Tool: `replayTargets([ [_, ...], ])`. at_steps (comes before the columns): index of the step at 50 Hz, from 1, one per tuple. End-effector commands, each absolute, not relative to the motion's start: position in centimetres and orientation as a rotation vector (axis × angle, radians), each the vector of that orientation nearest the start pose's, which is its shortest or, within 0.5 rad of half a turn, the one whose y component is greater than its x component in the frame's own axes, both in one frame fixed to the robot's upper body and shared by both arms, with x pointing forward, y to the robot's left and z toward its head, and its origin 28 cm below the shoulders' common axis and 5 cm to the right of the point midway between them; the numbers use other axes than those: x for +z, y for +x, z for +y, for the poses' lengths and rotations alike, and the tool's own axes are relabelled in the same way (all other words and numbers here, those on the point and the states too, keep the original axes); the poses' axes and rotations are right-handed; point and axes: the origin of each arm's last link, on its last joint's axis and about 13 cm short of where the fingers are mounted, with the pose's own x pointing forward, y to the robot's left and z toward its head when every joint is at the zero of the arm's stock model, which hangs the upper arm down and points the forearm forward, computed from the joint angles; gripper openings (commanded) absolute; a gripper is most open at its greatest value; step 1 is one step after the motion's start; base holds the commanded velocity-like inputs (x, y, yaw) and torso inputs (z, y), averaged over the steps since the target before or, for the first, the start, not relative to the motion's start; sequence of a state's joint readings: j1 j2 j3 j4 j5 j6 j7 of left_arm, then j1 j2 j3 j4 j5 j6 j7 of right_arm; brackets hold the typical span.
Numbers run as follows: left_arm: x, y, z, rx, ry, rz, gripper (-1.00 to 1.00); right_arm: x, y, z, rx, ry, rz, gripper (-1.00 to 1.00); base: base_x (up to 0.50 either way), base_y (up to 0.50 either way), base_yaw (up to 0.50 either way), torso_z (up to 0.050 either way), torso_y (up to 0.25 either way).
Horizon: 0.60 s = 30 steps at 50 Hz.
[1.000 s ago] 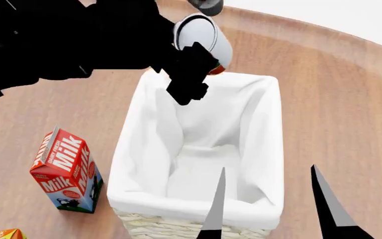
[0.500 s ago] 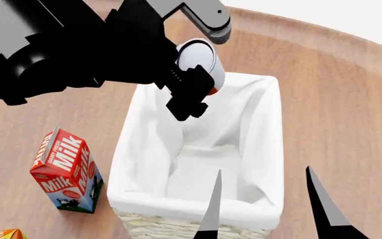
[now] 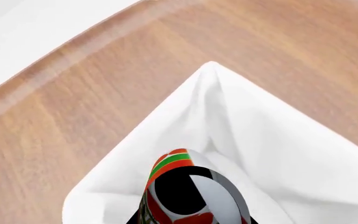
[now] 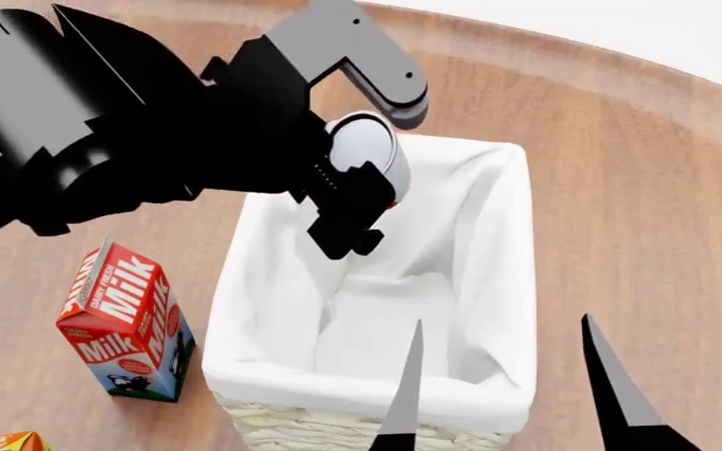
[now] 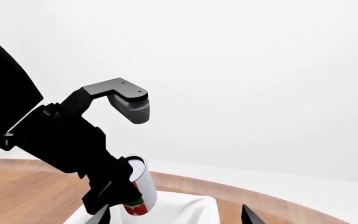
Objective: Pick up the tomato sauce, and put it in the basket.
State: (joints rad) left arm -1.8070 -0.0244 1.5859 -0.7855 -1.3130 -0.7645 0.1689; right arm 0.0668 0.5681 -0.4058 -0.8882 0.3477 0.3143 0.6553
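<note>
White cloth fills the lower right part of the left wrist view: a far corner of the basket (image 3: 229,116) with its liner rises to a peak above the wooden table (image 3: 73,126). Below the camera the tomato sauce (image 3: 173,163) shows its red label and green band, pinched in the left gripper (image 3: 188,196), whose dark finger covers part of the can. The can hangs close to the liner's fold here, so a release at this spot could drop it on the rim and let it roll outward onto the table.

From the head view, the left gripper (image 4: 354,188) holds the tomato sauce (image 4: 368,150) tilted, its pale top facing up, over the far end of the basket (image 4: 511,282) and above the rim. A milk carton (image 4: 129,324) stands beside the basket, apart from it. The right gripper (image 4: 506,385) hovers over the basket's near end with its two fingers spread wide and nothing between them. A descending left arm looks unlikely to meet it, but a can dropped while tilted may bounce off the wall.

The right wrist view shows the tomato sauce (image 5: 138,189) gripped by the left gripper (image 5: 113,191) just above the liner (image 5: 179,210); it seems high enough that a drop could tip it.
</note>
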Motion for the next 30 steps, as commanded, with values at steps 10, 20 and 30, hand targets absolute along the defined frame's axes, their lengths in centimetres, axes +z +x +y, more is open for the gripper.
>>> replayTargets([
  [10,29.9,38.0,9.7,-0.782,0.505,0.452,-1.00,15.7,16.1,-9.0,0.047,-0.022,-0.426,1.00,0.00,0.00,0.00,0.000,0.001],
  [20,29.1,37.9,9.4,-0.787,0.498,0.450,-1.00,15.7,16.1,-8.9,0.049,-0.022,-0.423,1.00,0.00,0.00,0.00,0.000,0.000],
  [30,28.3,37.8,9.1,-0.795,0.503,0.451,-1.00,15.7,16.1,-8.9,0.050,-0.020,-0.424,1.00,0.00,0.00,0.00,0.000,0.000],
])
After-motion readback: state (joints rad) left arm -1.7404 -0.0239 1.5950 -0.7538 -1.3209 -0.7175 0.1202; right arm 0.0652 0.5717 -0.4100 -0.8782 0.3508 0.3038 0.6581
